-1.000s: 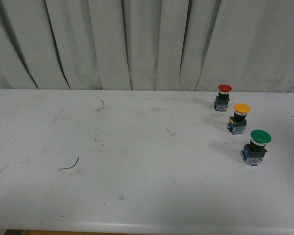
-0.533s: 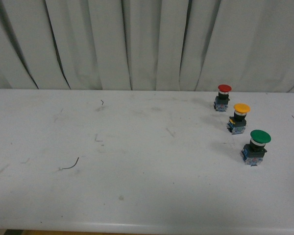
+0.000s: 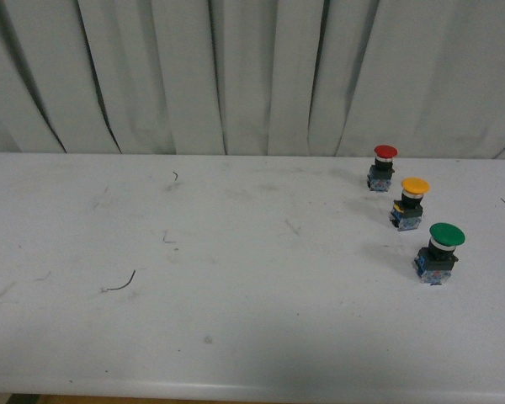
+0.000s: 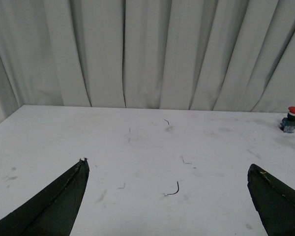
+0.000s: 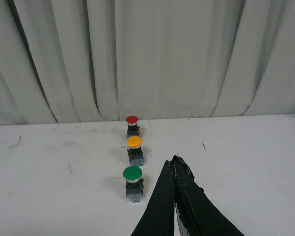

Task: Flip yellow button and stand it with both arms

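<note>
Three buttons stood in right part of frame on table [image 3: 236, 337]: yellow button [image 3: 410, 203] between red-capped button [image 3: 383, 167] behind, green-capped button [image 3: 440, 252] in front.

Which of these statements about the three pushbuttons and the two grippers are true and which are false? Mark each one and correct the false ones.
1. The yellow button stands between the red button and the green button. True.
2. The yellow button lies on its side. False: it stands cap up on the table.
3. The left gripper is open. True.
4. The right gripper grips the green button. False: its fingers are together, holding nothing.
5. The green button is nearest the curtain. False: the red one is.
</note>
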You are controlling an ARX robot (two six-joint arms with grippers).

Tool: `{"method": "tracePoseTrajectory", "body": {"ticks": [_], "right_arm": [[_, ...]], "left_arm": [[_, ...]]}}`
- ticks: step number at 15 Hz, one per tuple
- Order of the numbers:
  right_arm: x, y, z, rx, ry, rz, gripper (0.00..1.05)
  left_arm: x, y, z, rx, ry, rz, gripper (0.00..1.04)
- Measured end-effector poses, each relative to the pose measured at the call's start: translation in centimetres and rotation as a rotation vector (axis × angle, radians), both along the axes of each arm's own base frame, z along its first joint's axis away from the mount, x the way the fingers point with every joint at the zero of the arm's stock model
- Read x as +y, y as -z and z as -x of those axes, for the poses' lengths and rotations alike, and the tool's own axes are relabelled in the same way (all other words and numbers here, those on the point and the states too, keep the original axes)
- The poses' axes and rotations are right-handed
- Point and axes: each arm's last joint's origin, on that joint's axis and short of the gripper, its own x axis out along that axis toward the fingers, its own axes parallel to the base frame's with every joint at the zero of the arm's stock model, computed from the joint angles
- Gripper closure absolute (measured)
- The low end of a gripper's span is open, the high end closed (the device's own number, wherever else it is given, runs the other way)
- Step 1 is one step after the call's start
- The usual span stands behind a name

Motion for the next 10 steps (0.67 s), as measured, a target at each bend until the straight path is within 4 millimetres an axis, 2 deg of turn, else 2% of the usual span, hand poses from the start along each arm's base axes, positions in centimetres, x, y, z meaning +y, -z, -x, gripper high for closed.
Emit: {"method": "tracePoseTrajectory", "body": {"ticks": [6,10], "right_arm": [[0.0,1.9,0.8,0.01,0.0,0.0,1.03],[0.0,2.5,1.3,0.007,0.0,0.0,1.03]], "left_arm": [[0.0,0.0,0.0,0.0,0.0,0.0,0.07],[0.0,0.0,0.0,0.0,0.0,0.0,0.07]]}}
